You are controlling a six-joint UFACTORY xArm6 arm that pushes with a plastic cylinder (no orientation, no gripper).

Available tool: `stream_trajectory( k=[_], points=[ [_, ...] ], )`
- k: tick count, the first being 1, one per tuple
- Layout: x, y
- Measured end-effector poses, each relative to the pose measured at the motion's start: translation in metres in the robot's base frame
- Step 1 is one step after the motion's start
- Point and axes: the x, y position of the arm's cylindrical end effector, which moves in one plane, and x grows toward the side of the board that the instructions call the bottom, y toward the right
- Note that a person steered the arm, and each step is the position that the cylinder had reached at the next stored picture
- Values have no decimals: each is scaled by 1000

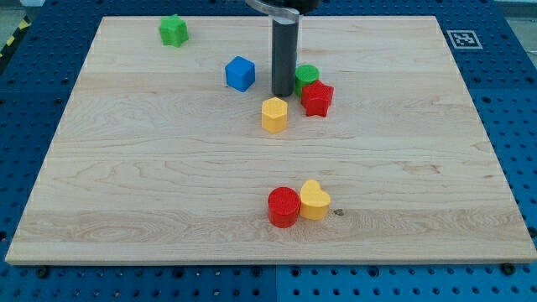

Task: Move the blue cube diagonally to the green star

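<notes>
Blue cube (pixel 240 73) just left of my tip (pixel 282 93), small gap. Green star (pixel 174 30) up-left of cube. No fingers on rig, bare rod only.

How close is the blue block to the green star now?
Nothing looks done yet: the blue cube sits well apart from the green star, which is up at the view's top left. In hand: my tip stands just right of the cube, not touching it. Left: push the cube up-left across the bare board to the star.
</notes>
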Motion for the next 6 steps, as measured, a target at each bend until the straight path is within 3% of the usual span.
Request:
stream_trajectory(
  k=[4, 6],
  points=[
    [4, -24],
    [-32, -82]
  ],
)
